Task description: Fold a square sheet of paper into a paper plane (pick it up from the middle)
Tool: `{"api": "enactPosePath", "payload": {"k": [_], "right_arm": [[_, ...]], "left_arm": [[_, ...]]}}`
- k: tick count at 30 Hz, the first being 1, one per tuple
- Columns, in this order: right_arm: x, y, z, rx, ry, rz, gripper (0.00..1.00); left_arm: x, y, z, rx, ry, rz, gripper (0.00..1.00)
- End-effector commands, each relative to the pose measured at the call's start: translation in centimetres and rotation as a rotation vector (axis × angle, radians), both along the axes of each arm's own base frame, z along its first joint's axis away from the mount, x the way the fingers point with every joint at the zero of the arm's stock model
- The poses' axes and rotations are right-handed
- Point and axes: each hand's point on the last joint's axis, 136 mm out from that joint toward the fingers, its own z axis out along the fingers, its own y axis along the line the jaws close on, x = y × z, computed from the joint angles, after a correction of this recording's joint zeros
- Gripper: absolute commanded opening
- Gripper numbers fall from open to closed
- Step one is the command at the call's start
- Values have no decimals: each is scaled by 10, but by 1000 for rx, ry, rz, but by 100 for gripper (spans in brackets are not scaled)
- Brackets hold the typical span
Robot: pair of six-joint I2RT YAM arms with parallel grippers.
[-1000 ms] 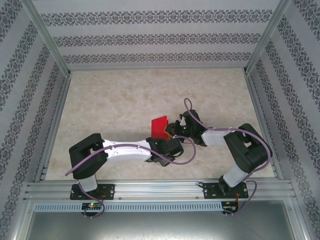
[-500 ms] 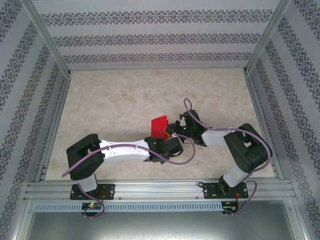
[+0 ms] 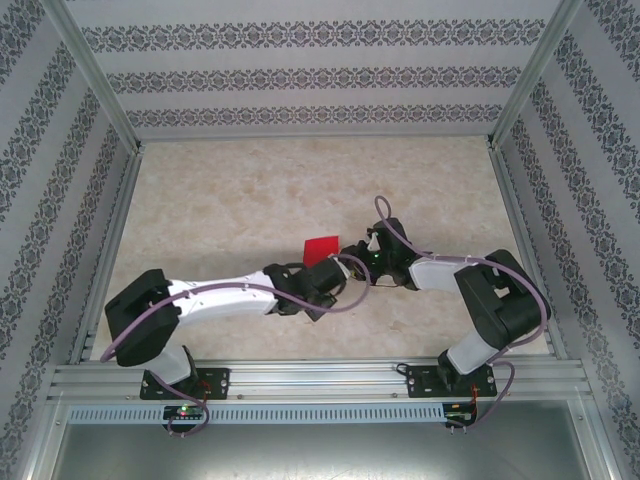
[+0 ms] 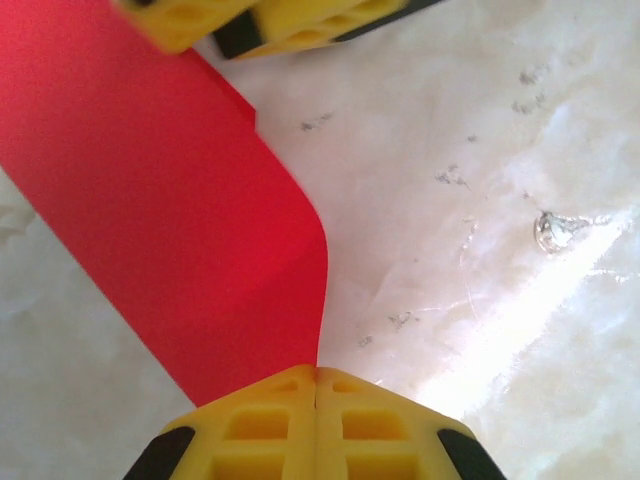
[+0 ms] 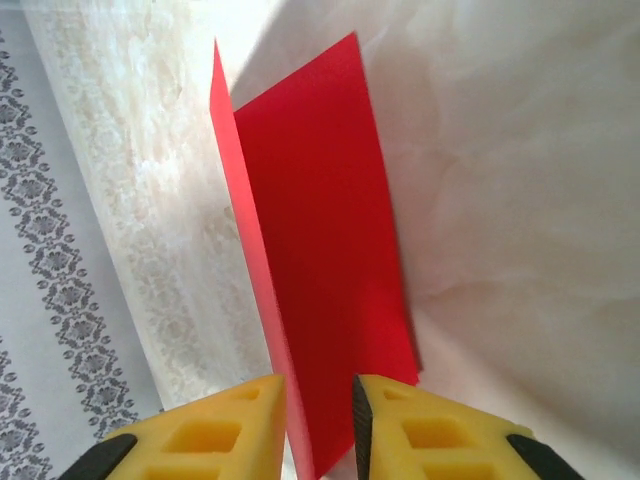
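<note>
**Mia:** Where is the left arm [image 3: 220, 293]?

**Ben:** It lies low over the table [image 3: 230, 190]. It reaches from the left side to the middle. At its tip, the left gripper [image 4: 316, 372] has its two yellow jaws pressed tight together. They pinch one edge of the square sheet of paper [image 3: 322, 246].

**Mia:** What does the paper look like?

**Ben:** It is bright red and plain. It is folded over, so it looks like a long strip and not a square. It sits near the middle of the table, between the two grippers. Close to the left gripper it bends in a soft curve. Nobody can tell if it touches the table.

**Mia:** And on the right?

**Ben:** The right gripper [image 5: 318, 385] meets the paper from the other end. Its jaws stand a little apart, with a thin gap. The end of the folded paper sits in that gap, and the fold runs away from the jaws. The right arm [image 3: 440, 272] bends back to its base at the near right side.
</note>
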Motion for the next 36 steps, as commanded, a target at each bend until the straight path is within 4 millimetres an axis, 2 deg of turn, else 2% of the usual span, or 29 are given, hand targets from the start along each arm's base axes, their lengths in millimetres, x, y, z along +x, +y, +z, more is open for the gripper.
{"api": "enactPosePath", "payload": {"k": [1,6,12,17,23,28,36], "right_arm": [[3,-14,15,-88,-59,20,27],[5,-26,29,-183,-107,33,32],[10,-12,42,-148,-153,100,31],[14,6,39,-134,-145,172,25],[19,28,22,-139,-106,236,18],[24,37,3,-192,-77,289,16],[24,28,-31,-355,-22,357,16]], "left_arm": [[-7,-13,14,-211,144,2,0],[-3,-7,17,-315,239,31,0],[-3,-8,17,-372,313,22,0],[-2,-9,16,-393,342,29,0],[3,-4,15,-391,345,52,0],[7,1,11,-383,342,77,0],[13,9,3,-356,344,119,0]]}}
